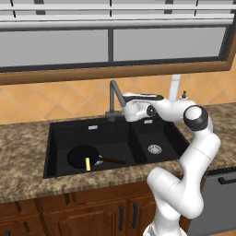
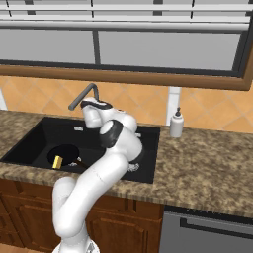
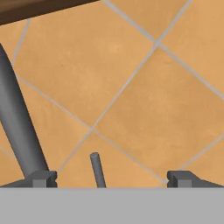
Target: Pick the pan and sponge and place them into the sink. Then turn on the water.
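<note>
One pan (image 1: 83, 156) and one sponge (image 1: 87, 164) lie in the sink (image 1: 60, 133); the tool (image 3: 112, 179), fingers spread wide, faces the faucet (image 1: 113, 99), its lever partly cut off.

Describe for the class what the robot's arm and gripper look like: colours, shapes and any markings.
The arm is glossy white, built of rounded tubular segments with bulbous joints; dark caps mark joints such as the black disc at its bend. The hand carries a black band on top. The gripper ends in two small dark grey blocky fingertips. No cables or lettering are visible.

No readable text, label, brand, number or sign appears on anything here.
</note>
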You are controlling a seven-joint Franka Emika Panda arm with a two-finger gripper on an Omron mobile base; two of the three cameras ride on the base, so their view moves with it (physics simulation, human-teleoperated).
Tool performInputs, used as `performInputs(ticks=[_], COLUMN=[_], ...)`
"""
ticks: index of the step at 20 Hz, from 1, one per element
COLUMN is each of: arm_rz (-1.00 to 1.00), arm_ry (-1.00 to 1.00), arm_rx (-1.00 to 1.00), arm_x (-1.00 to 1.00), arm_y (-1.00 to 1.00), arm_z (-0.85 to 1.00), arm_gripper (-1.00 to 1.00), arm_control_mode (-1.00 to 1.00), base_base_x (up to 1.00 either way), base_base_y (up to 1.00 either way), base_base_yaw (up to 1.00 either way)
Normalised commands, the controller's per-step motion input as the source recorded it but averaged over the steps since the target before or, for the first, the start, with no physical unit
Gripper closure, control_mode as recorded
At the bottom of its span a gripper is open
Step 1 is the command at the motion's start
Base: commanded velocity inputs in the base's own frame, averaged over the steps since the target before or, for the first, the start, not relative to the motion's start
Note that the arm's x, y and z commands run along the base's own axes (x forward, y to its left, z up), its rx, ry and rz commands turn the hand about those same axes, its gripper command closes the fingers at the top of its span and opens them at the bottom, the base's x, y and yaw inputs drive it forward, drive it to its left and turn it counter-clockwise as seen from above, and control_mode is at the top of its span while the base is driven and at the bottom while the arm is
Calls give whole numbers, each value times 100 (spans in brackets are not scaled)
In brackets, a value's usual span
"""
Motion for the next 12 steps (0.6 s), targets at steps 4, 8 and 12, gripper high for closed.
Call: performInputs(ticks=[4,8,12], arm_rz=[0,0,0], arm_ry=[0,0,0], arm_rx=[0,0,0], arm_x=[9,6,5], arm_y=[0,0,0], arm_z=[-5,-15,-21], arm_gripper=[-100,-100,-100], arm_control_mode=[-100,-100,-100], base_base_x=[0,0,0], base_base_y=[0,0,0], base_base_yaw=[0,0,0])
